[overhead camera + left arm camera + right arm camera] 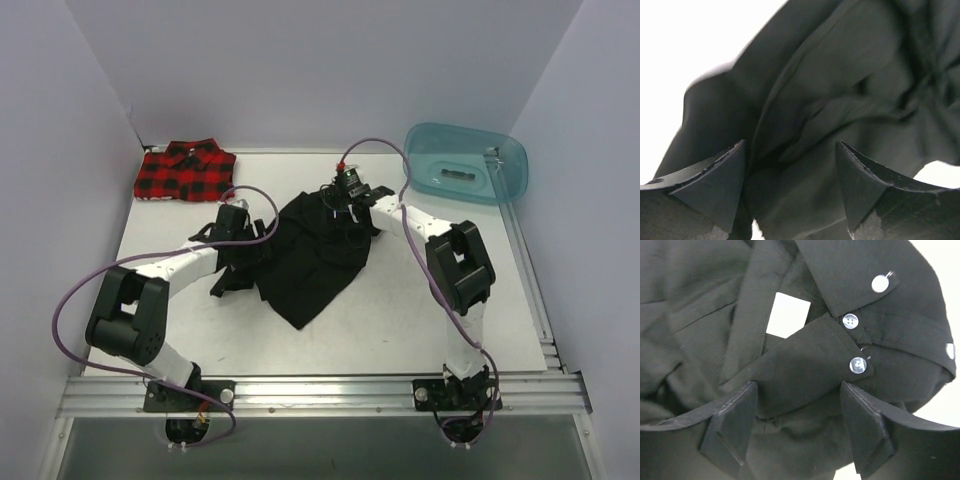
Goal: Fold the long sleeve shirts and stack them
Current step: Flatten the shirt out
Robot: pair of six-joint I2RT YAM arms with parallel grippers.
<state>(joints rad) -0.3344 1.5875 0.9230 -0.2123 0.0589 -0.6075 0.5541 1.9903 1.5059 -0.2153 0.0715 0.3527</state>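
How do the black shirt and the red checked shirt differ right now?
The black shirt is plain; the red plaid shirt is checked. The black one lies rumpled and spread in the middle; the plaid one sits folded small at the far left. The left gripper and right gripper hover over the black shirt; neither is near the plaid one. Both have collars.

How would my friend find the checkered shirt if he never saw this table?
Look at the white table and go to its far left corner, by the wall. A folded red-and-black plaid shirt lies there alone. The black shirt mid-table is plain and crumpled; this one is checked and neat.
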